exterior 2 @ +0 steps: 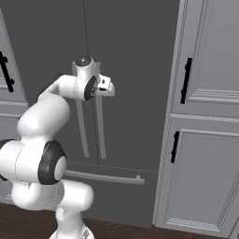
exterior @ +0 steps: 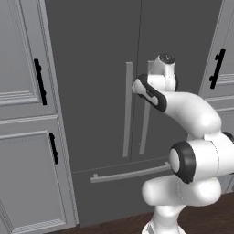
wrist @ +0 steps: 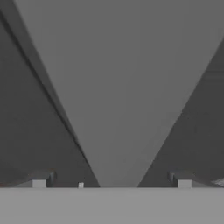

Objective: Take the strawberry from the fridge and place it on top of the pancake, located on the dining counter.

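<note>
The fingers [wrist: 112, 181] are being held spread wide around the fridge [exterior: 100, 41] handle [wrist: 116, 87], readying the door for opening

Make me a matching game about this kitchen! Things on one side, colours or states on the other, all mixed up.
Things:
1. fridge
2. cabinet handles
3. pincer
4. floor

Colours or states:
A. black
B. open
C. dark grey, doors shut
D. dark brown wood

Pairs: 1-C, 2-A, 3-B, 4-D
</note>
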Robot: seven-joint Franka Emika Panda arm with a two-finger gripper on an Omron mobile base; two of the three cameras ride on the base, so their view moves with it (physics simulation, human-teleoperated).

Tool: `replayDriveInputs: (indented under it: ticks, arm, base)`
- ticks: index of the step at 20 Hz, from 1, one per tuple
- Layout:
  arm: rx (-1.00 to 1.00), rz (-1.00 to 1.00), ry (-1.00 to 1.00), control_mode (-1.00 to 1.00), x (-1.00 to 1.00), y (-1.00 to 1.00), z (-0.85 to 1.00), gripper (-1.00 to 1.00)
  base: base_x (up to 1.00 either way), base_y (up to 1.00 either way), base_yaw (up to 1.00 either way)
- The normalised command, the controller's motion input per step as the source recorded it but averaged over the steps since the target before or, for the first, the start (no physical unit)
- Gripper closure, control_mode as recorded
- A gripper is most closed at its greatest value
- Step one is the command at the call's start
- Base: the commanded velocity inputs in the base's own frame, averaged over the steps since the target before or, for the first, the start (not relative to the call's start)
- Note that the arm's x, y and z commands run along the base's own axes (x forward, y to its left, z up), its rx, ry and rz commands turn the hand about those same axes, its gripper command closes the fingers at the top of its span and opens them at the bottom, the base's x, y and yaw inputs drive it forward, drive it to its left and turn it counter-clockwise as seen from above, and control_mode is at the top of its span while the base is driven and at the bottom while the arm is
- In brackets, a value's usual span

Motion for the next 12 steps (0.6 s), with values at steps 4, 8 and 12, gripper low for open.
replayDriveInputs:
  ticks: [4, 8, 12]
  arm:
    - [0.00, 0.00, -0.27, -1.00, 0.05, -0.07, -0.21, -1.00]
    - [0.00, 0.00, -0.13, -1.00, 0.40, 0.00, -0.09, -1.00]
    - [0.00, 0.00, -0.06, -1.00, 0.63, 0.00, -0.02, -1.00]
  base:
    - [0.00, 0.00, 0.00]
    - [0.00, 0.00, 0.00]
    - [0.00, 0.00, 0.00]
